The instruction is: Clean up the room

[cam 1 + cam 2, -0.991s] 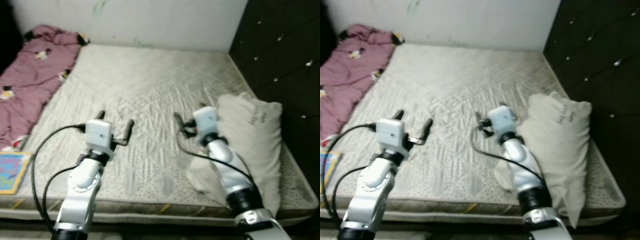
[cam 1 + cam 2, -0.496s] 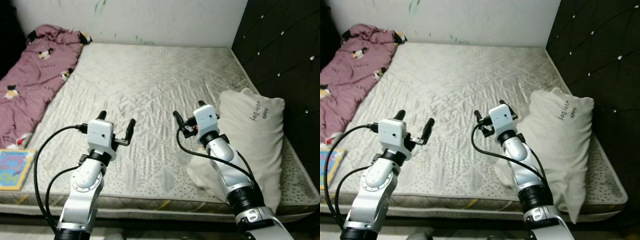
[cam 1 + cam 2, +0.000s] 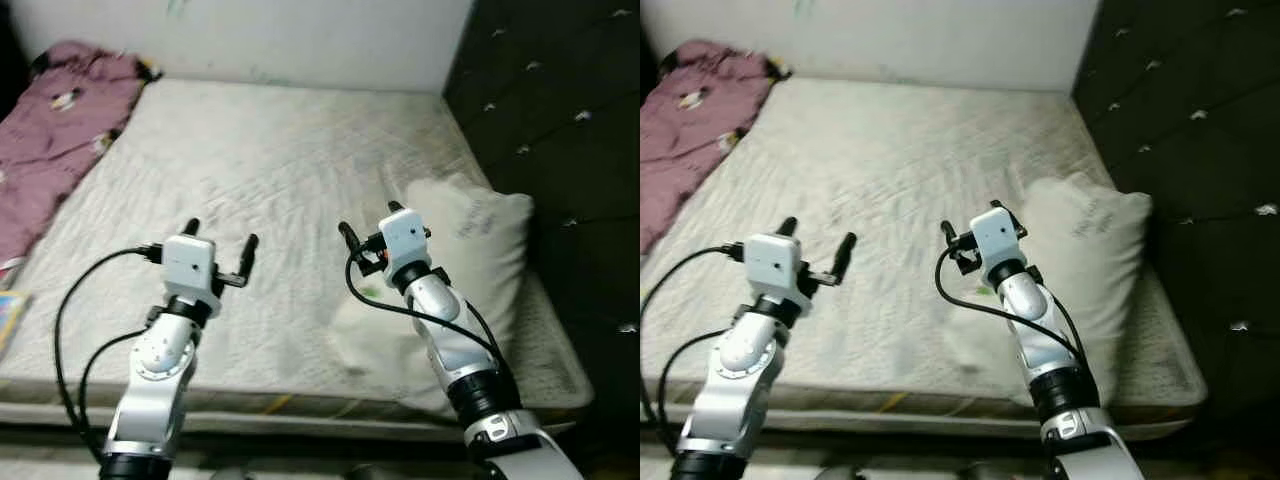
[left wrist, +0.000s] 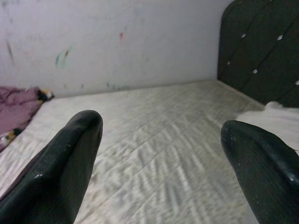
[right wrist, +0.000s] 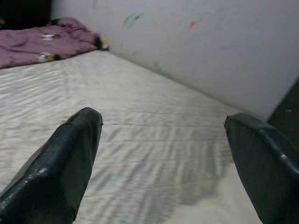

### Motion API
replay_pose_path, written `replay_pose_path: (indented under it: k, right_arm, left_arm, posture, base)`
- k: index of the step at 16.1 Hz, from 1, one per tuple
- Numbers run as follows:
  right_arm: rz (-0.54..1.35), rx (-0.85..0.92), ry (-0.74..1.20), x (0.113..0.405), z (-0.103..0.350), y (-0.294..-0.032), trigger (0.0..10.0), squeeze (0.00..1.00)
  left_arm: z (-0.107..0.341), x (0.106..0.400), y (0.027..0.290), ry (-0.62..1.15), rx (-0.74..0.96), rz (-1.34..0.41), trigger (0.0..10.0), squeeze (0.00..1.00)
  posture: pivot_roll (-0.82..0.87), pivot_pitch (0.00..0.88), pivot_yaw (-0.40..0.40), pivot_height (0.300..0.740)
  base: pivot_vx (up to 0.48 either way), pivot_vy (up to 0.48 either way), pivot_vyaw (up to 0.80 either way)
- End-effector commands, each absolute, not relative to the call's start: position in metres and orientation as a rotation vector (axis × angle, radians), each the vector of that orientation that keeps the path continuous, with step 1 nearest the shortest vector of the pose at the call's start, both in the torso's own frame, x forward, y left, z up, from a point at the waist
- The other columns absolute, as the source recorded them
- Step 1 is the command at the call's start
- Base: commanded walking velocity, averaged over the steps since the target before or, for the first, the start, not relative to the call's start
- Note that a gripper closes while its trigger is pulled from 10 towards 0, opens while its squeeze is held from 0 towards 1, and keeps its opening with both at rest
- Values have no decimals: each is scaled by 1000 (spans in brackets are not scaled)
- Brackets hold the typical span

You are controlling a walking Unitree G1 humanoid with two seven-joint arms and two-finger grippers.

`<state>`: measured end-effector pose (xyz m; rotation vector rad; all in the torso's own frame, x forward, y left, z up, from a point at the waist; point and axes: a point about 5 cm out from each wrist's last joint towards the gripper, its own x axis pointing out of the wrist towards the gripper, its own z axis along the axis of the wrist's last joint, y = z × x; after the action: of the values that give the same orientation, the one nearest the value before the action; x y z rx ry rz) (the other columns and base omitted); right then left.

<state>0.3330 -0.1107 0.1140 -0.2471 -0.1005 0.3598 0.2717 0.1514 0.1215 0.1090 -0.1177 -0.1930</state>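
Left eye view: both hands, left hand [image 3: 220, 245] and right hand [image 3: 368, 232], spread wide, empty; pillow [image 3: 470, 250] at 3 o'clock — approach squarely, grip its near edge.

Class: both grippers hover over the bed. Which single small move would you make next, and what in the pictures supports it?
Probably ease the right gripper rightward onto the pillow. Its fingers are open, the pillow lies askew right beside it near the headboard, and the left gripper is farther away.

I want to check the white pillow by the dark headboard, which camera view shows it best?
The right eye view: the whole white pillow lies on the mattress, against the dark headboard. The left eye view shows much the same. The left wrist view catches one white edge; the right wrist view a pale corner.
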Motion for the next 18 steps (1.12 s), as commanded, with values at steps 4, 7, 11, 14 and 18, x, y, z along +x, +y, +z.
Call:
replay_pose_path:
  k: [4, 7, 11, 14, 18]
  right_arm:
    - [328, -255, -99, 335, 115, -120, 10000, 0]
    - [330, -255, -98, 335, 114, -120, 10000, 0]
    - [330, -256, -102, 334, 114, -120, 10000, 0]
    - [282, -217, -137, 335, 122, -126, 10000, 0]
    - [216, -121, -111, 327, 123, -138, 10000, 0]
  left_arm:
    - [122, 273, 143, -120, 107, -216, 10000, 0]
    - [128, 273, 146, -155, 97, -171, 10000, 0]
    - [124, 275, 175, -127, 85, 59, 10000, 0]
    - [122, 269, 194, -109, 88, 181, 10000, 0]
    - [117, 243, 216, -79, 82, 258, 10000, 0]
  posture:
    - [26, 0, -23, 740]
    - [29, 0, -24, 740]
    - [31, 0, -26, 740]
    - [38, 0, -25, 740]
    - [52, 0, -28, 740]
  base:
    - [0, -439, 0]
    - [0, 0, 0]
    - [0, 0, 0]
    - [0, 0, 0]
    - [0, 0, 0]
